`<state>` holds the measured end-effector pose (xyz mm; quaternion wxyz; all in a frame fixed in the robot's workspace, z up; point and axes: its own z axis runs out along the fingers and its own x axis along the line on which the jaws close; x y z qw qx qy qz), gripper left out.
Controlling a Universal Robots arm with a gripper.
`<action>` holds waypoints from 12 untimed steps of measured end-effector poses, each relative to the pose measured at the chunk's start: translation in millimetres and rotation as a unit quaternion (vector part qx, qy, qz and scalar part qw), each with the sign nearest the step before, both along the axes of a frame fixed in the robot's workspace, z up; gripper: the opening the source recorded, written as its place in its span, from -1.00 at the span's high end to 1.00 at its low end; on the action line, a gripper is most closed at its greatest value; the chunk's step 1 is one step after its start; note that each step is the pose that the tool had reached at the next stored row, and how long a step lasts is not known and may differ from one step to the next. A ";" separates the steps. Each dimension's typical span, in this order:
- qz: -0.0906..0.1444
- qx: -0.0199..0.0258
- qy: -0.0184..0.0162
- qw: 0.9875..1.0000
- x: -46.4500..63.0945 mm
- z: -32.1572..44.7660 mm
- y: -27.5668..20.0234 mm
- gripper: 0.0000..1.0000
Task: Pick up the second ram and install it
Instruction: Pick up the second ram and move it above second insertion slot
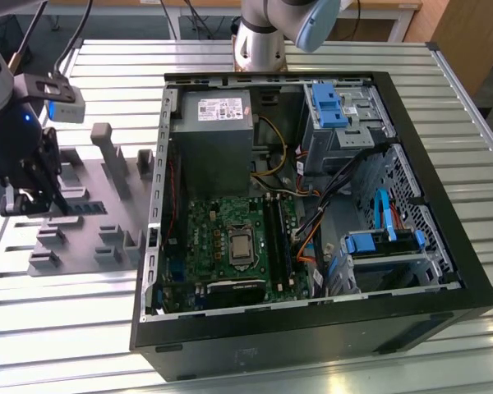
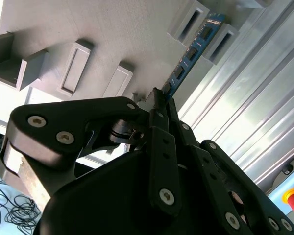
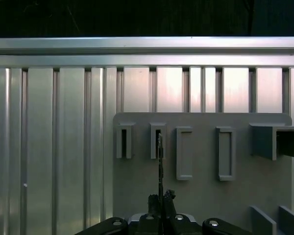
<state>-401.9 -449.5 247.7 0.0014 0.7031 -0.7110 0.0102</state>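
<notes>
In the second wrist view the gripper was pinching one end of the blue memory stick, which it held in the air above the posts of the grey tray.

Bright even light; strong glare on table slats.

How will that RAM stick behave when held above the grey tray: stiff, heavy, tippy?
Probably stiff: the second ram is a flat board running straight from the gripper with no sag. Likely light: it looks thin edge-on in the first wrist view. Held above the grey fixture tray, it could tip if released.
</notes>
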 end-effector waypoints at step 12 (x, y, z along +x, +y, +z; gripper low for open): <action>0.000 -0.001 0.000 1.000 0.0 6.0 0.1 0.72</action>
